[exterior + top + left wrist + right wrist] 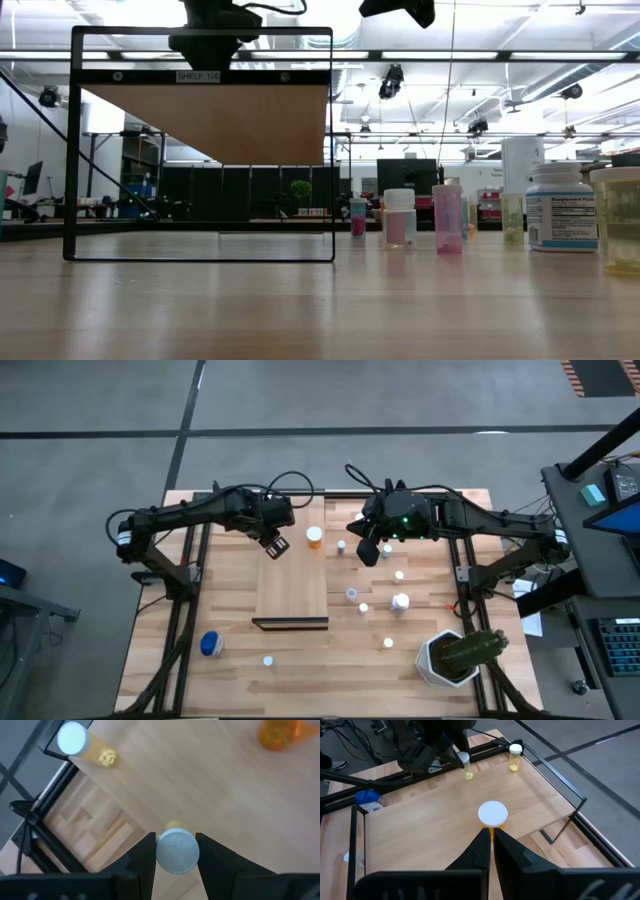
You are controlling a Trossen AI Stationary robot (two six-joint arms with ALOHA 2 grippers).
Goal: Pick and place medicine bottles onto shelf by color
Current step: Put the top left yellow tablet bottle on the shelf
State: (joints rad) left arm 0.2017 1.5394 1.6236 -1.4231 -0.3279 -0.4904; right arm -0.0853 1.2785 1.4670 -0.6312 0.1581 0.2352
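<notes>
The shelf (292,585) is a pale board in a black frame at the table's middle. My left gripper (274,544) hangs over its far part, shut on a clear bottle with a white cap and yellow pills (177,851), which also shows in the right wrist view (465,764). A like bottle (75,741) stands at the shelf's far left corner. An orange bottle (314,537) stands at the shelf's far right edge (493,815). My right gripper (368,550) is shut and empty, to the right of the orange bottle and apart from it. My left gripper pinches the clear bottle between its two fingers at the white cap's two opposite sides (162,852). The fingers come from above, pointing down. The bottle stands upright in the hold over the shelf; whether its bottom touches the board, I cannot tell.
Several small bottles (400,601) stand on the table right of the shelf; they show in the low view too (447,218). A blue bottle (210,644) and a small one (268,659) are near the front left. A white cactus pot (455,655) stands at the front right.
</notes>
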